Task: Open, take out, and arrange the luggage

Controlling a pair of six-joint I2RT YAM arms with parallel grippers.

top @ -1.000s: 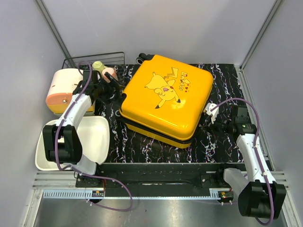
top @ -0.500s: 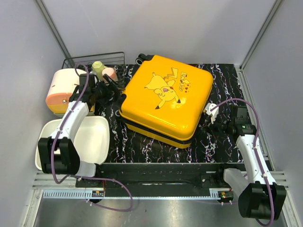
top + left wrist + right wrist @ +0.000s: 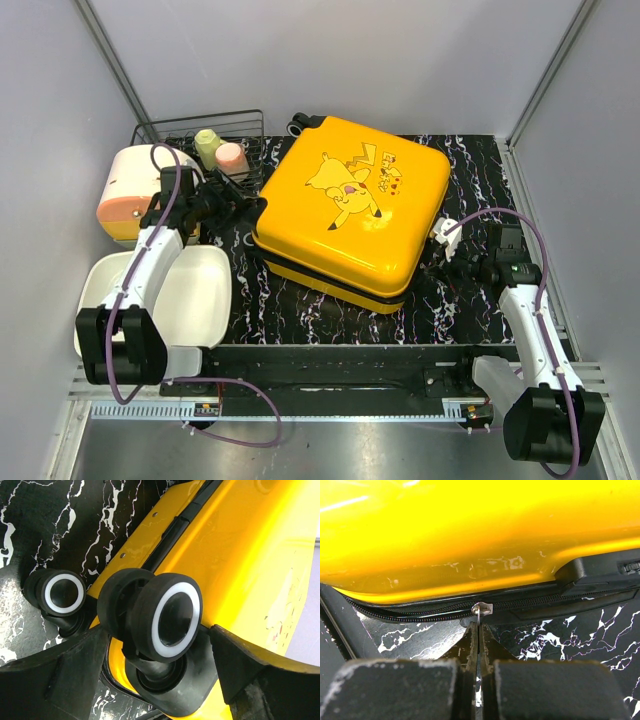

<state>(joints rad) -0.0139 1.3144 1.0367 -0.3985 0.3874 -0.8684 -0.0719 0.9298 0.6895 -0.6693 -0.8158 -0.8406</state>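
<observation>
- Over the last second the left arm swung its elbow toward 6 o'clock. The left end effector (image 3: 236, 200) drew back from the wire basket (image 3: 170, 135), so the two bottles (image 3: 220, 152) in it showed more fully.
- The left end effector ended at the 9 o'clock corner of the luggage (image 3: 350, 205). Its fingers (image 3: 65, 675) were spread on either side of a black wheel (image 3: 167, 615) and gripped nothing.
- The right end effector (image 3: 478, 635) barely shifted. It sat at the luggage's 4 o'clock edge, fingers pressed together and pinching the zip pull (image 3: 481, 608).
- The luggage had not moved. It lay flat and shut in the middle of the tabletop (image 3: 300, 310), print side up, with the white tray (image 3: 205, 290) toward its 8 o'clock.
- The zip teeth looked parted left of the pull and closed right of it, so opening had begun.
- My reading was that the left arm had settled in to brace the case at the wheel corner. That would keep the shell from sliding when the right arm drew the zip along the seam.
</observation>
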